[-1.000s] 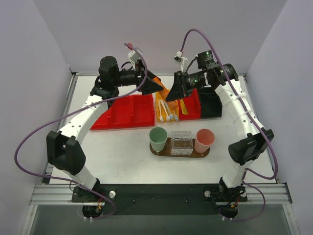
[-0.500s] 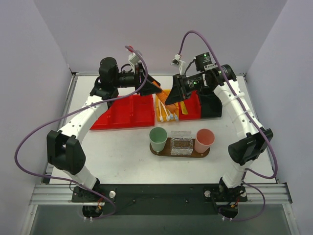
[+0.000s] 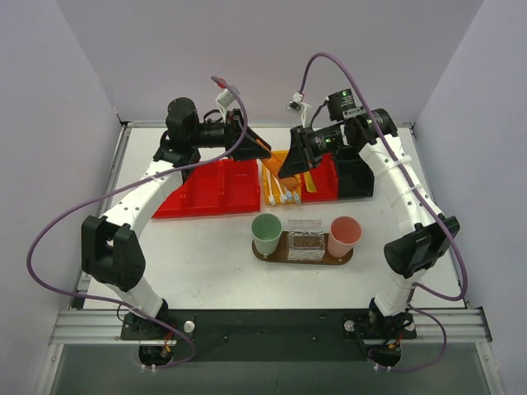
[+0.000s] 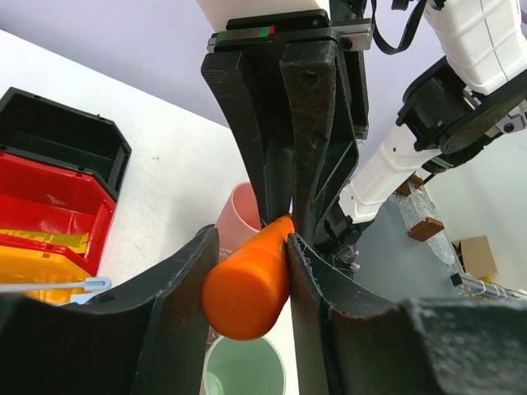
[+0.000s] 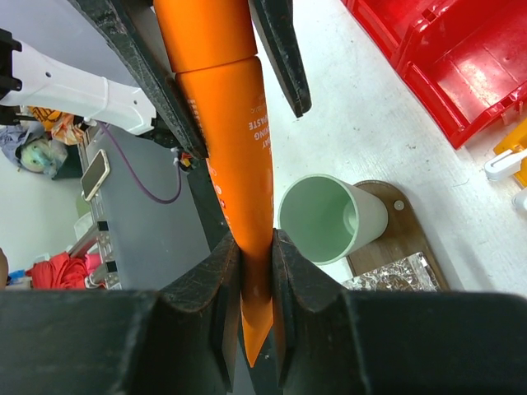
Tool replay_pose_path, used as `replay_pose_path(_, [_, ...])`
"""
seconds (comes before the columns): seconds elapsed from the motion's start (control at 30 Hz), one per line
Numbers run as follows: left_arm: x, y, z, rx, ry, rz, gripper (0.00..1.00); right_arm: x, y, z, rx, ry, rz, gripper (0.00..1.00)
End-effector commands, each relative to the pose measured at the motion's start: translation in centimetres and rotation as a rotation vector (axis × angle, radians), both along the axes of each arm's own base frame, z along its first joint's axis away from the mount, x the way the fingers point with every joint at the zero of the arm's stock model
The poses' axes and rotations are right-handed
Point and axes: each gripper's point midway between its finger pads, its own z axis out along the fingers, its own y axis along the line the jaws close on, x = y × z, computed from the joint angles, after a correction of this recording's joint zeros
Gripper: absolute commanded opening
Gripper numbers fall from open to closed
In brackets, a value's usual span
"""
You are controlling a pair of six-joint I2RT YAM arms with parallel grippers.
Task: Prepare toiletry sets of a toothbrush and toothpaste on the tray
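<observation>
Clamping one orange toothpaste tube (image 5: 218,82) behind the tray (image 3: 344,258): cap end in left gripper (image 4: 249,247), flat tail in right gripper (image 5: 255,243); plain from both wrists, visible overhead too.

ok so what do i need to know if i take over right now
Left gripper shut on the toothpaste tube's cap end; right gripper shut on its flat end, tube in mid-air.
Toothbrushes lie in the yellow bin.
Green cup and pink cup on the tray look empty.
No set made yet; all of it left to do.
</observation>
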Motion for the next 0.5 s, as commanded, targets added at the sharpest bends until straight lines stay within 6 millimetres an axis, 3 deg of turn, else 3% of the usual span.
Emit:
replay_pose_path(0.0, [-2.1,-0.5,0.4,-0.008,-0.031,-0.109,0.09,0.2,0.4,2.1,0.041,-0.086,0.006,0.02])
replay_pose_path(0.03, [-2.3,-0.5,0.4,-0.009,-0.033,-0.112,0.00,0.3,0.4,2.0,0.038,-0.088,0.005,0.02])
replay_pose_path(0.13, [-2.2,-0.4,0.7,-0.015,-0.036,-0.092,0.00,0.4,0.3,2.1,0.028,-0.108,-0.002,0.10])
replay_pose_path(0.27, [-2.1,0.4,1.2,-0.025,-0.048,-0.024,0.00,0.7,-0.3,2.3,0.006,-0.147,-0.027,0.39])
replay_pose_path(0.37, [-1.2,1.3,1.8,-0.038,-0.047,0.061,0.00,0.7,-0.8,2.8,-0.001,-0.179,-0.045,0.50])
replay_pose_path(0.47, [-0.8,2.2,2.1,-0.071,-0.026,0.125,0.00,0.8,-1.4,3.2,-0.016,-0.206,-0.070,0.55])
